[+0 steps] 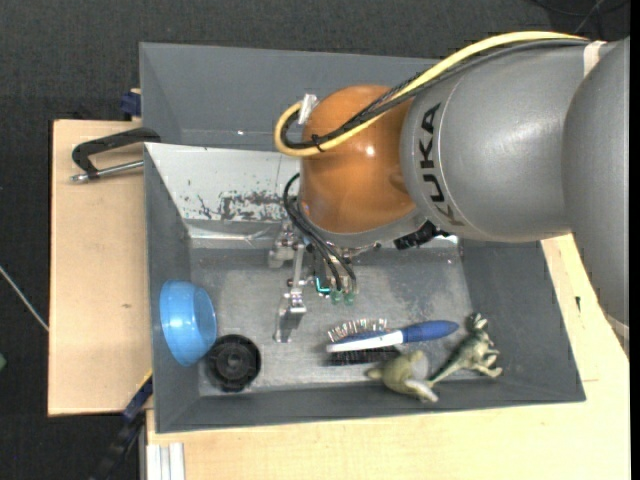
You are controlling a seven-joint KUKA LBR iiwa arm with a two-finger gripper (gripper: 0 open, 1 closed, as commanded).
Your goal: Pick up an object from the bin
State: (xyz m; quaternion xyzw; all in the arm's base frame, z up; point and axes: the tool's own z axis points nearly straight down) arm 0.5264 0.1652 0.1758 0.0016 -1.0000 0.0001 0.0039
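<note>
Down in the middle of the grey metal bin (420, 283), close above its bare, scuffed floor: the gripper (312, 308). Hung beneath an orange cover (350, 158) at the end of the big grey arm (520, 118), which comes in from the right, with a yellow cable (440, 63) looped over the top of that cover. Impossible to tell whether spread or pressed together, and no thing seen pinched in it. Nearest to it, just to the right and a little toward the front wall: a brush (385, 338) lying flat. Blue handle pointing right, white neck, dark head with pale bristles at the end closer to the gripper; near it, yet apart from it. Just in front of the brush and to its right, by the front wall: a toy dinosaur (470, 353) in olive green and tan, lying on its side, close against the brush handle; hard to say whether one figure or two. Off to the left, well apart from the gripper: a blue bowl (187, 320) tipped on its side against the left wall, mouth turned to the right. Just beside the bowl, at the front wall: a round black cap (233, 360) lying flat, ribbed round its edge.
</note>
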